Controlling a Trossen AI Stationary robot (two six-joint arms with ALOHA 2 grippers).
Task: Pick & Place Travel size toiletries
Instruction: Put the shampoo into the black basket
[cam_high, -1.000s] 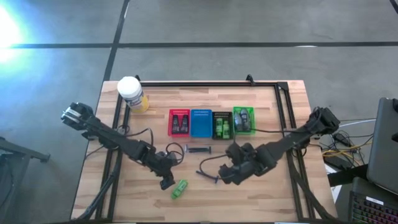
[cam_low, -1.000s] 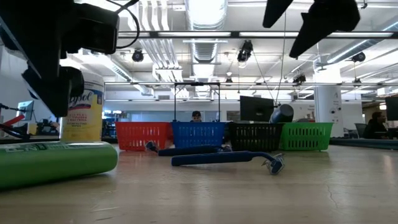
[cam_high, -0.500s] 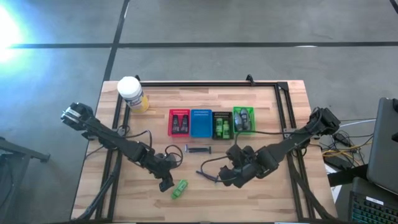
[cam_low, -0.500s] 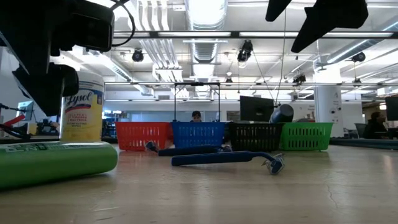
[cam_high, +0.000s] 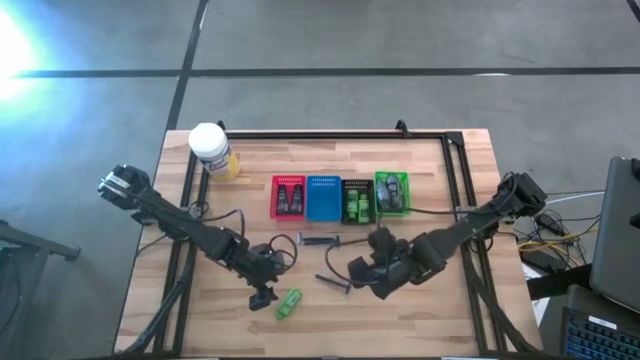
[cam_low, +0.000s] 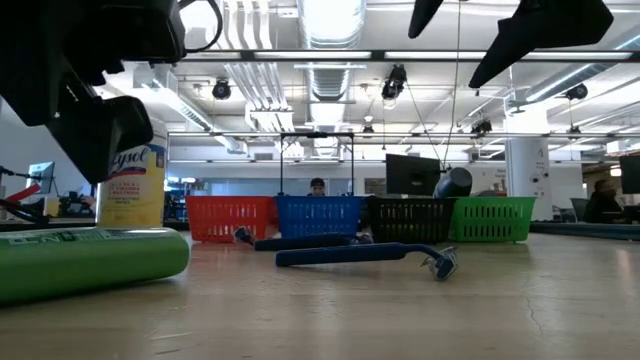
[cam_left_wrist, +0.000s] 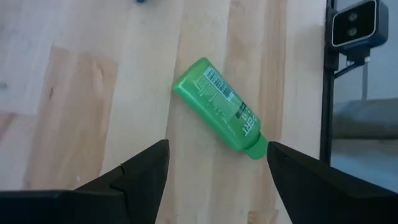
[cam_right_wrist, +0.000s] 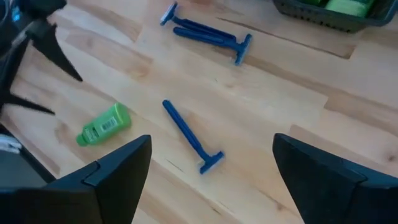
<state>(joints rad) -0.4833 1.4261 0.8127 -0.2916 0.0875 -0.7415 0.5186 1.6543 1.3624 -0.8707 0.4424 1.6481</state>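
High view: baskets (cam_high: 341, 199) partly filled; green tube (cam_high: 289, 303) and razors (cam_high: 333, 282) remain; left gripper (cam_high: 262, 297) and right gripper (cam_high: 358, 272) spread, empty.

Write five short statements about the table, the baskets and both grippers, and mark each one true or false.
1. The left gripper is open above the green tube. True.
2. The green tube stands upright. False: it lies on its side on the table.
3. The right gripper holds a razor. False: it is open and empty, and the razors lie on the wood.
4. Four baskets stand in a row: red, blue, black, green. True.
5. The yellow jar sits inside the blue basket. False: it stands apart, near the table's far left corner.
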